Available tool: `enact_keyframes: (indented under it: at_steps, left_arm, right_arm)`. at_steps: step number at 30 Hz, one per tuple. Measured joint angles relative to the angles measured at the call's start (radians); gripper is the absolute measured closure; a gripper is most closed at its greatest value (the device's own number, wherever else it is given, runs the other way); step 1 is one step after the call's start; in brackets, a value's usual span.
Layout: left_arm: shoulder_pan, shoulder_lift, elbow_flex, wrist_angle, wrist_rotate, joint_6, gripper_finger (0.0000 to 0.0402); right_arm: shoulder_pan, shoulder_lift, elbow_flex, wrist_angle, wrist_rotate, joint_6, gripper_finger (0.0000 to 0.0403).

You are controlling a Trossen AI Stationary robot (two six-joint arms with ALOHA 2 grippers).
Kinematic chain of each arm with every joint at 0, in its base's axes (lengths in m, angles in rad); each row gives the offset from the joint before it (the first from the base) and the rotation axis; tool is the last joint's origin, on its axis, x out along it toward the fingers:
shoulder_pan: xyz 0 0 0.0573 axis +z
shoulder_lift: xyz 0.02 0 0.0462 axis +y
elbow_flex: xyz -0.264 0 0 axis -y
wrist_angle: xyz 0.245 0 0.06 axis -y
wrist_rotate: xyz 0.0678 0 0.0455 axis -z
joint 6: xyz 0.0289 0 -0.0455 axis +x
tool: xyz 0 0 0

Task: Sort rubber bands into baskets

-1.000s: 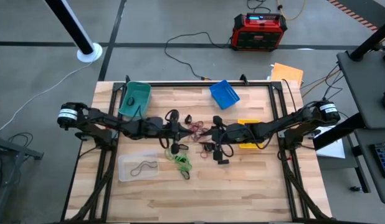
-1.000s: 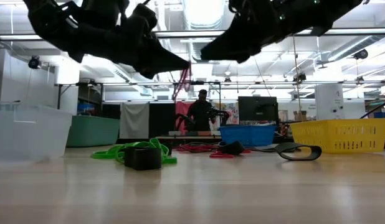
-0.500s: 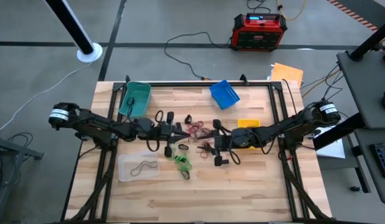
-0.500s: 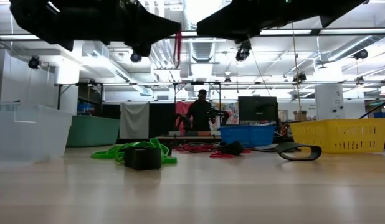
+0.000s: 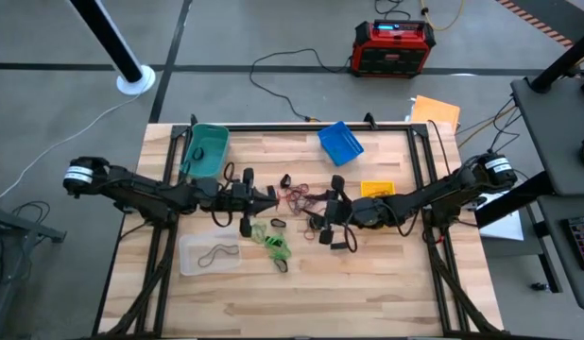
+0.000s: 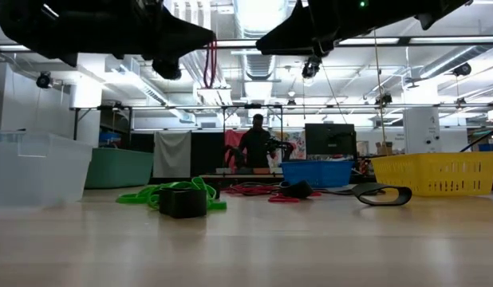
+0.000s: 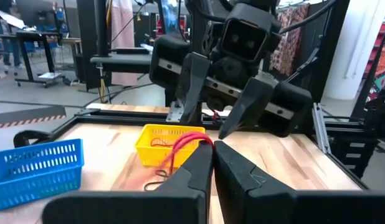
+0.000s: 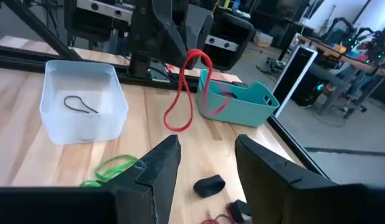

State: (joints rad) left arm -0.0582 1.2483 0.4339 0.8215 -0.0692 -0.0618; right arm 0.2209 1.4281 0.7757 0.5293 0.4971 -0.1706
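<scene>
My left gripper (image 5: pixel 270 195) is shut on a red rubber band (image 8: pixel 182 99) above the table's middle, fingers level and pointing toward the table's right edge. My right gripper (image 8: pixel 205 163) faces it from the right, open and with nothing between its fingers. More red bands (image 5: pixel 300 196) and green bands (image 5: pixel 273 246) lie loose on the table. The teal basket (image 5: pixel 205 146) and the blue basket (image 5: pixel 340 142) stand at the far side. The yellow basket (image 5: pixel 377 189) sits partly under my right arm. The clear basket (image 5: pixel 209 253), near left, holds one dark band. My left gripper pinches the top of the red band's loop (image 7: pixel 194 139) between its two shut fingertips. The fingers lie level, coming from the table's left. The band hangs slack below them (image 6: pixel 209 65), lifted clear of the table.
A small black block (image 6: pixel 183 201) sits beside the green bands. A dark band (image 6: pixel 384 194) lies near the yellow basket. A person stands in the room beyond the table's far edge. Bare wood lies along the near edge.
My left gripper has drawn back toward the table's left edge and risen, staying shut, and has carried the red band up and away from the pile so that it hangs free. My right gripper has tipped up toward level and stayed in place.
</scene>
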Motion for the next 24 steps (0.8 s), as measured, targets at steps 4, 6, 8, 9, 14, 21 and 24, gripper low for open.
enact_keyframes:
  at_steps: [4,6,8,9,14,21,24]
  left_arm:
    - [0.000,0.032,0.035,-0.001,0.000,0.000,0.0401]
    - [0.000,0.056,0.063,0.001,0.001,0.000,0.0401]
    - [0.000,0.090,0.095,0.001,0.011,0.000,0.0401]
    - [0.000,0.109,0.112,0.001,0.021,0.001,0.0401]
    - [-0.002,0.196,0.190,0.000,0.034,0.016,0.0401]
    - [-0.007,0.294,0.296,-0.001,0.070,0.050,0.0401]
    - [-0.008,0.309,0.314,-0.002,0.074,0.061,0.0401]
  right_arm:
    - [-0.010,0.000,0.000,0.000,-0.002,0.043,0.0250]
    - [-0.017,0.000,0.000,0.004,-0.030,0.068,0.0240]
    - [-0.027,0.000,0.000,0.015,-0.064,0.109,0.0225]
    - [-0.032,0.000,0.000,0.017,-0.071,0.125,0.0217]
    - [-0.051,0.000,0.000,0.034,-0.116,0.161,0.0178]
    - [-0.051,0.000,0.000,0.026,-0.138,0.130,0.0158]
    - [-0.051,0.000,0.000,0.019,-0.138,0.127,0.0173]
